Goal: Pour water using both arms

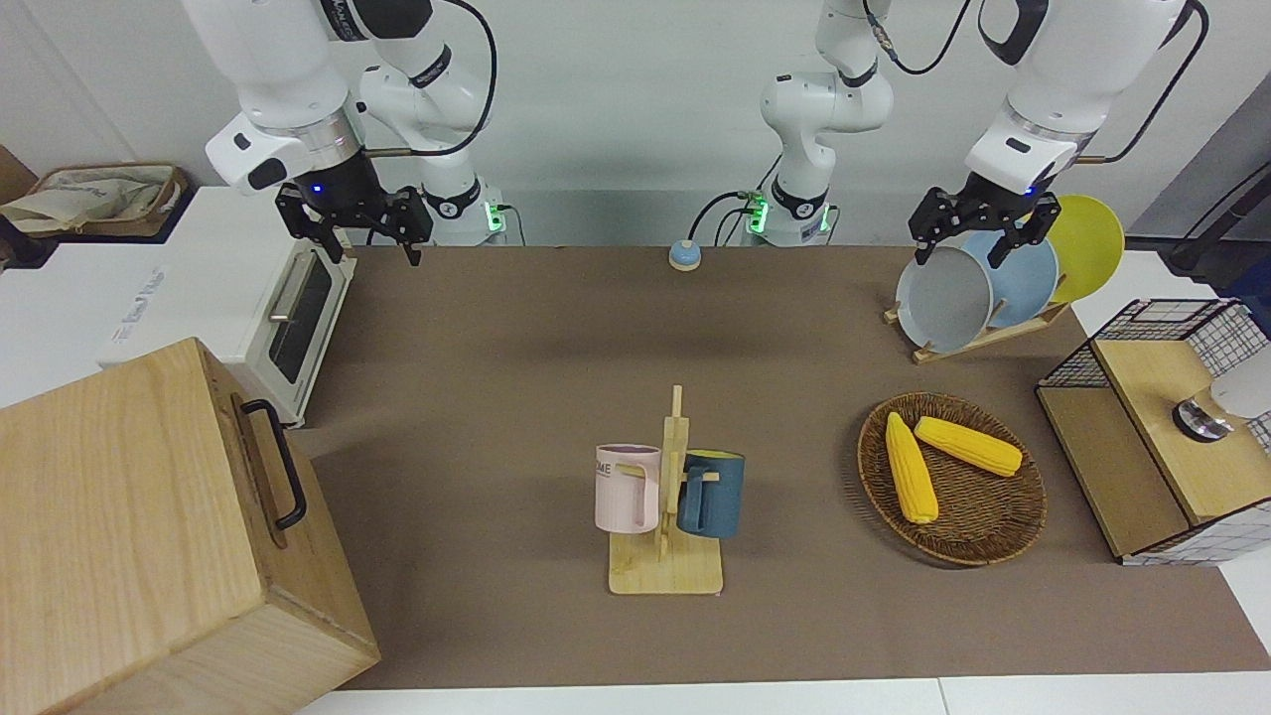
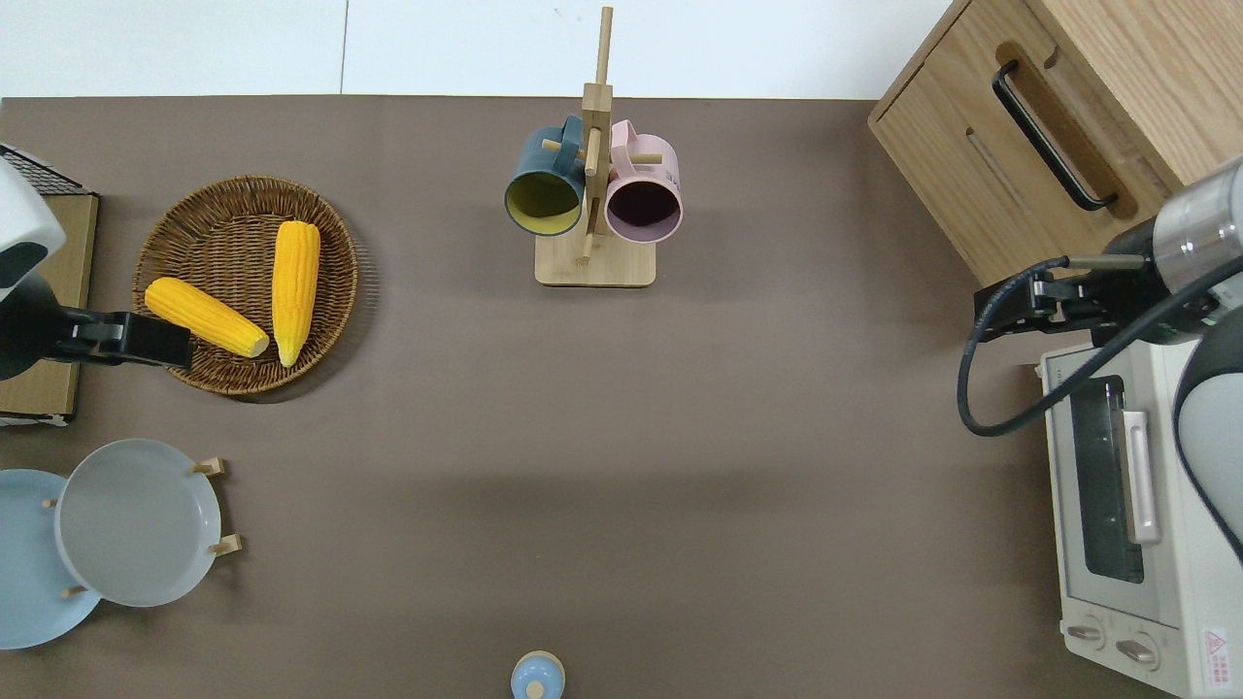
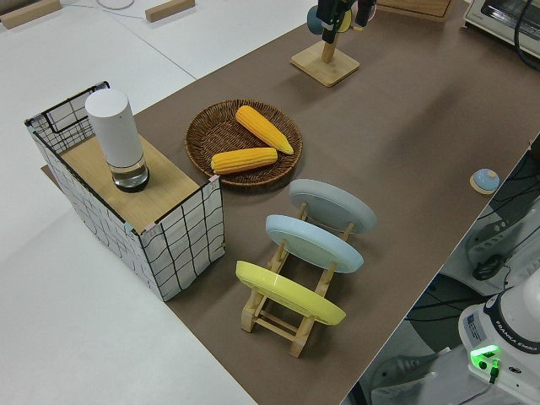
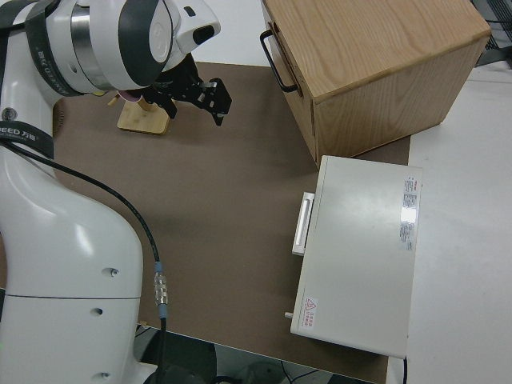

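Pink mug, blue mug: on rack, mid-counter, between both arms. Left gripper, right gripper: jaws wide, empty, well apart from mugs.

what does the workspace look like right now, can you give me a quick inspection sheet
surface: brown table mat, no spills seen
job's things: pink mug and dark blue mug hang on a wooden mug rack; white cylinder stands on the wire crate
clutter: two corn cobs in a wicker basket; three plates in a plate rack; toaster oven; wooden cabinet; small blue button
grippers: left gripper and right gripper both open, empty, raised
cables: black cables along both arms, off the mat
surroundings: cloth-lined basket, wooden blocks beyond the mat
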Tool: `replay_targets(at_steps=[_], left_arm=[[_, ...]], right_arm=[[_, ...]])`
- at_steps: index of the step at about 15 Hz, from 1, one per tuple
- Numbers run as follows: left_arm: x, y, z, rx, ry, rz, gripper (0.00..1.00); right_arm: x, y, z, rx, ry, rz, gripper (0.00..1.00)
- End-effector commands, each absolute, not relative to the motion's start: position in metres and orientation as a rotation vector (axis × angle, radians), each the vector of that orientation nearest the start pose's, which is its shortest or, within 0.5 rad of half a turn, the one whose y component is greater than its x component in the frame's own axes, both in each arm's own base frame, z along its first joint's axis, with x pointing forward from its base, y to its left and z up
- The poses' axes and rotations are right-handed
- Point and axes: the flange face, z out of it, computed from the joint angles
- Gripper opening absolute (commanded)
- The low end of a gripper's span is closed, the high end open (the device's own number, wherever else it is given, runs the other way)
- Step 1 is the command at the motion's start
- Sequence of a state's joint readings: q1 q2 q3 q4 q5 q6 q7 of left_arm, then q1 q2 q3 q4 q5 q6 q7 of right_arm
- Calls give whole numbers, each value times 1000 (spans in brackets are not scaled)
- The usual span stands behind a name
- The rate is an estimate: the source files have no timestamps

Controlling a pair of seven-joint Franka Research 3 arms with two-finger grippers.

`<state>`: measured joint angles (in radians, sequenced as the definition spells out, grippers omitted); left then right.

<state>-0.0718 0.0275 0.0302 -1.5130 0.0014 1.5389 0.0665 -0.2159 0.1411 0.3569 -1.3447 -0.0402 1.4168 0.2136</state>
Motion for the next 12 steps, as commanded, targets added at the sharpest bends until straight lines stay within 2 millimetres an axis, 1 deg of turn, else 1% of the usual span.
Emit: replay_targets(at_steps=[1, 4, 6, 8, 10, 11, 12], left_arm=[[562, -29, 632, -3112, 209, 3, 995], [562, -29, 633, -3111, 209, 0, 995], [563, -24, 633, -3110, 202, 1, 993], [563, -15, 633, -3104, 192, 1, 991], [564, -12, 632, -3099, 256, 3, 991], [565, -6, 631, -3097, 268, 1, 991], [566, 5, 630, -3098, 249, 2, 991]], right_arm=[[572, 56, 642, -3119, 107, 90, 994], [570, 57, 642, -3119, 104, 99, 994], [571, 57, 642, -3118, 95, 95, 994], [570, 62, 642, -3119, 78, 95, 994], [570, 65, 643, -3120, 69, 92, 994], [570, 66, 641, -3120, 66, 94, 994], [570, 68, 641, -3116, 61, 93, 994]])
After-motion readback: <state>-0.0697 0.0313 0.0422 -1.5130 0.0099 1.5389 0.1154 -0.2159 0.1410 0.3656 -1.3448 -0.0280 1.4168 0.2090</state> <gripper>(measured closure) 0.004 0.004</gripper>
